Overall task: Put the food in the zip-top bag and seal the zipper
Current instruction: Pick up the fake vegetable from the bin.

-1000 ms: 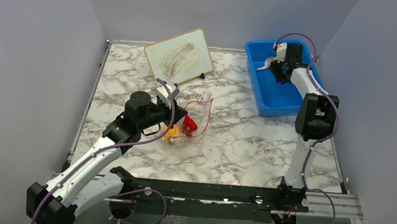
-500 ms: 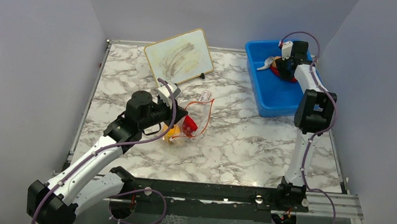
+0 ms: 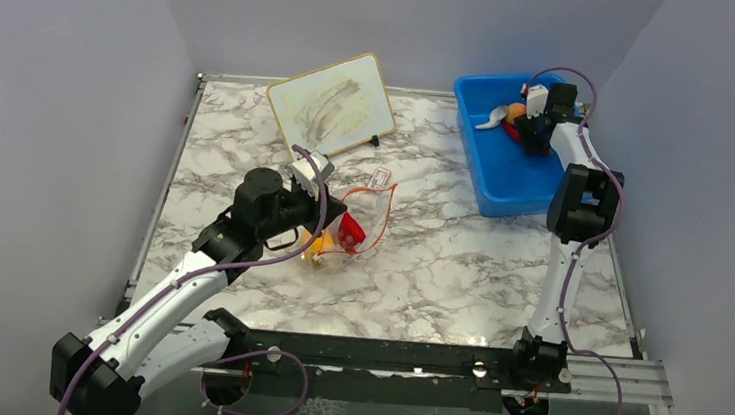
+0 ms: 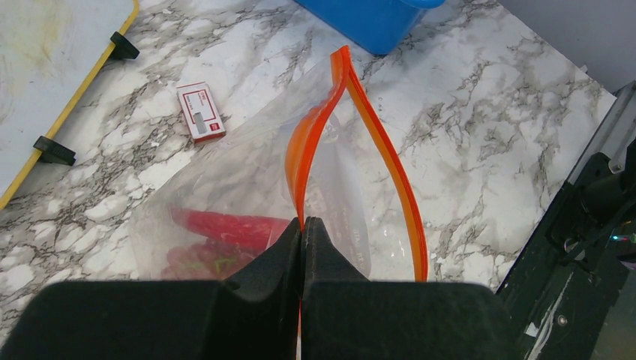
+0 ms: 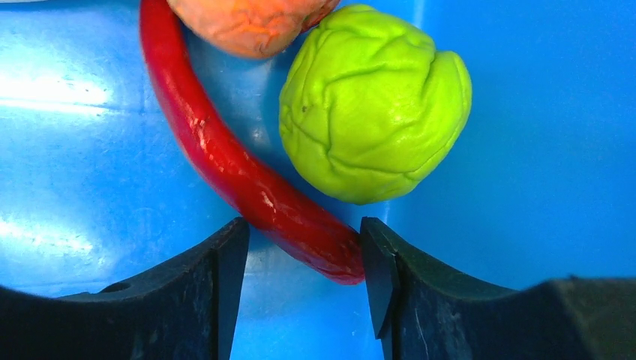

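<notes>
My left gripper is shut on one side of the orange zipper of the clear zip-top bag, and the mouth gapes open. A red chili and a purple-red grape bunch lie inside the bag. An orange-yellow pepper shows at its near end. My right gripper is open, low in the blue bin. The tip of a second red chili lies between its fingers, touching the right one. A green round fruit and a peach-coloured fruit lie just beyond. A white spoon lies at the bin's left.
A tilted whiteboard stands on clips at the back centre. A small red-and-white card lies on the marble beside the bag. The bin walls enclose my right gripper, and grey walls surround the table.
My right gripper has moved toward the back right of the bin, uncovering the peach fruit and the chili in the top view. The left arm and the bag have stayed put.
</notes>
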Controlling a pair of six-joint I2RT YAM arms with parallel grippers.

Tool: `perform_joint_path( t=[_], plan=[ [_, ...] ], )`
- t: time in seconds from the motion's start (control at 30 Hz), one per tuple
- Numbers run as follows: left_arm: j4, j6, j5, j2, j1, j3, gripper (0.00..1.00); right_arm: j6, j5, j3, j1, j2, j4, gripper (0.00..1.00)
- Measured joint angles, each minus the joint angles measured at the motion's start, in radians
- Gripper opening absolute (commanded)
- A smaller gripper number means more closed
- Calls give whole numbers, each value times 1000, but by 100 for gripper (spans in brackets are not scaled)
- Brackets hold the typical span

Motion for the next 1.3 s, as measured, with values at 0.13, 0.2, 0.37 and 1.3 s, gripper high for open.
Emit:
perform_joint_path(
  t=[0.13,0.2,0.37,1.3],
  plan=[
    [0,0,-1,0,0,0,0,2,-43,-8,-4,0,-9,43],
    [0,0,-1,0,0,0,0,3,-64,-29,-4,-13,-6,37],
    [0,0,-1,0,0,0,0,8,-99,-67,-3,-36,-14,30],
    [0,-1,-1,-15,0,-2,0,201,-141,-461,95,-460,27,11]
  ],
)
